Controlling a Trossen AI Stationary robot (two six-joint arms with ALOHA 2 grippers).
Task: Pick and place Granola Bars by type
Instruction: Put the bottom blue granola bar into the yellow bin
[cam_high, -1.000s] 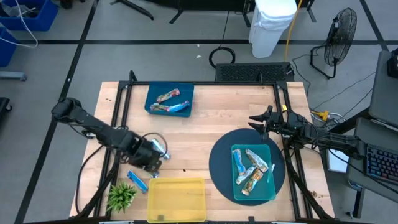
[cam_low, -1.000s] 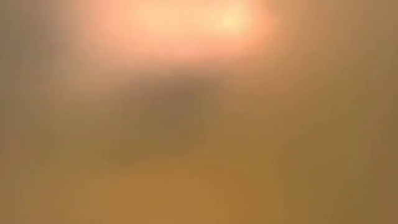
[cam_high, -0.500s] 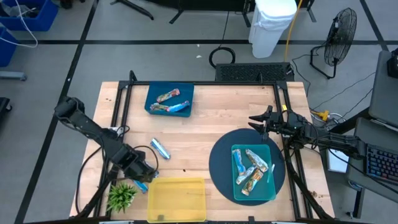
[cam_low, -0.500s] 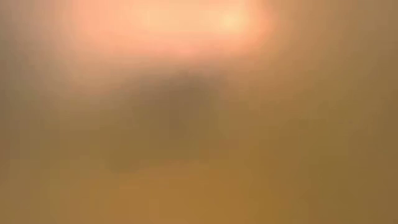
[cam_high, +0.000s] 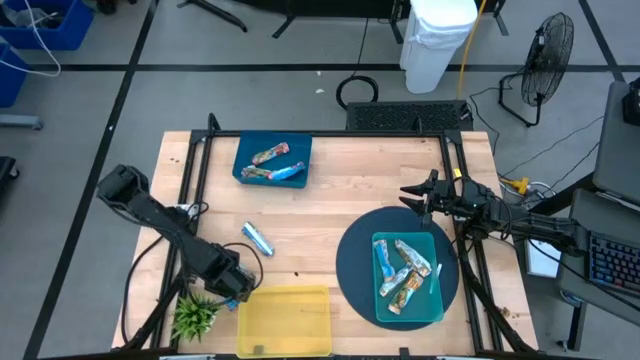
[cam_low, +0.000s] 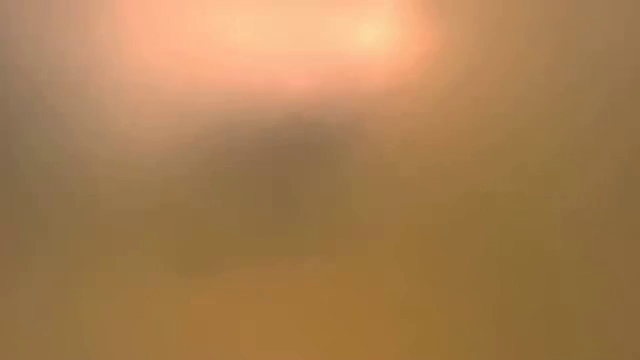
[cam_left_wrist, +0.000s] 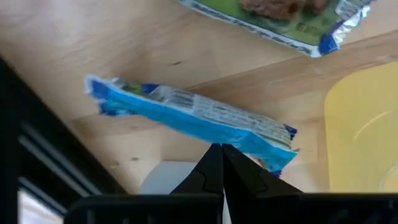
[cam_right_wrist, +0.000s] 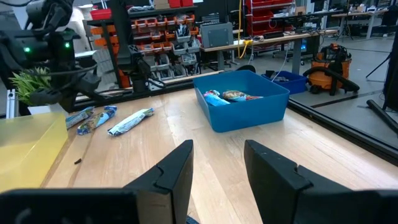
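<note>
A blue granola bar (cam_left_wrist: 186, 115) lies flat on the wood beside the yellow tray (cam_high: 285, 320), near the table's front left. My left gripper (cam_high: 231, 290) stands over it, shut on nothing. A second bar (cam_high: 257, 238) lies loose on the table farther in. More bars lie in the blue tray (cam_high: 272, 160) at the far side and in the teal tray (cam_high: 408, 278) on the dark round plate. My right gripper (cam_high: 413, 196) hovers open at the right, with nothing between its fingers (cam_right_wrist: 217, 168). The low view shows only an orange blur. My left gripper has its two fingertips closed together above the blue bar's long edge (cam_left_wrist: 231, 138), toward the end nearest the yellow tray. The fingers come from above, pointing down, and are above the bar. The bar rests flat on the table.
A small green plant (cam_high: 195, 315) stands at the near left corner, close beside my left gripper. Black frame rails (cam_high: 190, 190) run along the table's left and right sides. Bare wood (cam_high: 330, 215) lies in the table's middle.
My left gripper has moved from beside the loose bar in the middle toward the table's near left, down to just above the blue bar next to the yellow tray. The loose bar now shows fully on the wood. My right arm has kept still.
</note>
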